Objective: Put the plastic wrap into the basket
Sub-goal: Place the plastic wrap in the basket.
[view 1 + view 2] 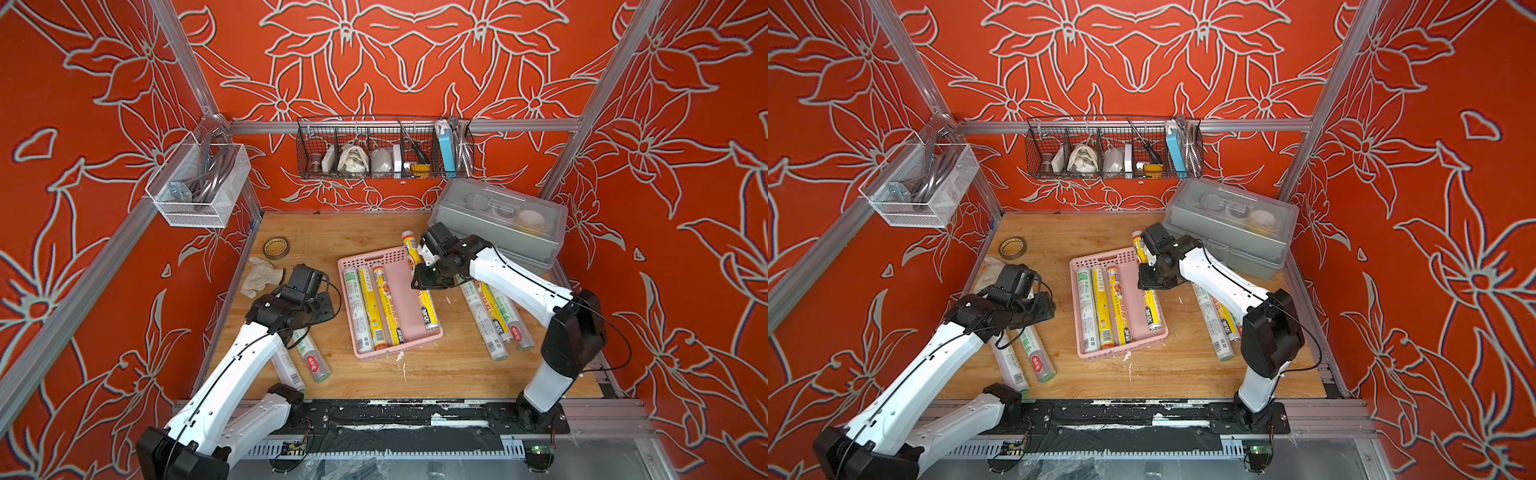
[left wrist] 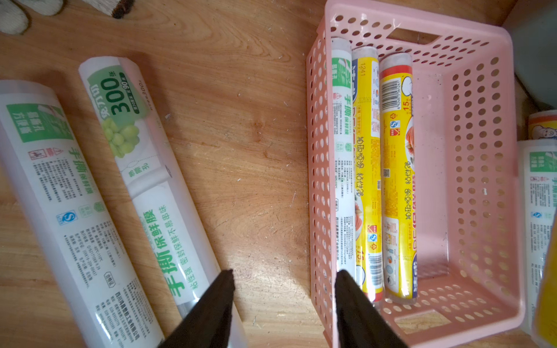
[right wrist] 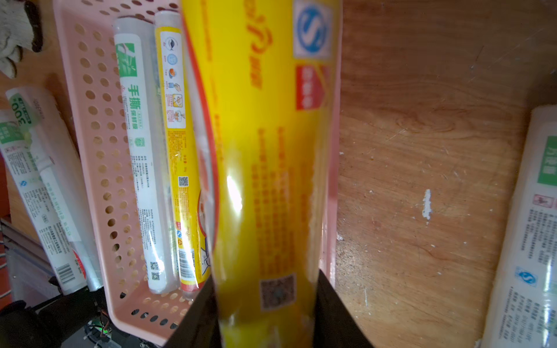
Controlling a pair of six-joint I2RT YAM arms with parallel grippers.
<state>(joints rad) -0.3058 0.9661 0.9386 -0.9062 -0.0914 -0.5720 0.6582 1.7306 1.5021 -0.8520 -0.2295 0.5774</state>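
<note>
The held plastic wrap roll (image 3: 265, 150), a yellow one, was clamped between the closed jaws of the right gripper (image 3: 265, 280), which gripped it partway along its length. In both top views this roll (image 1: 430, 311) ran lengthwise over the right side of the pink basket (image 1: 401, 345). Its near end was inside the near right corner and its far end stuck out past the far rim. Whether it touched the basket floor could not be told.

Three more rolls (image 1: 371, 309), one white-green and two yellow, lay side by side against the basket's left wall. A bare strip of floor separated them from the held roll.

The left gripper (image 2: 284, 272) hung with its jaws apart and nothing between them, above the wooden tabletop (image 1: 415, 374). It was just outside the basket's left wall (image 2: 319, 180). Two white-green rolls (image 2: 144, 186) lay on the wood on its other side, near but not gripped.

Right of the basket, a group of three rolls (image 1: 484, 328) lay on the table under the right arm, apart from the gripper.
</note>
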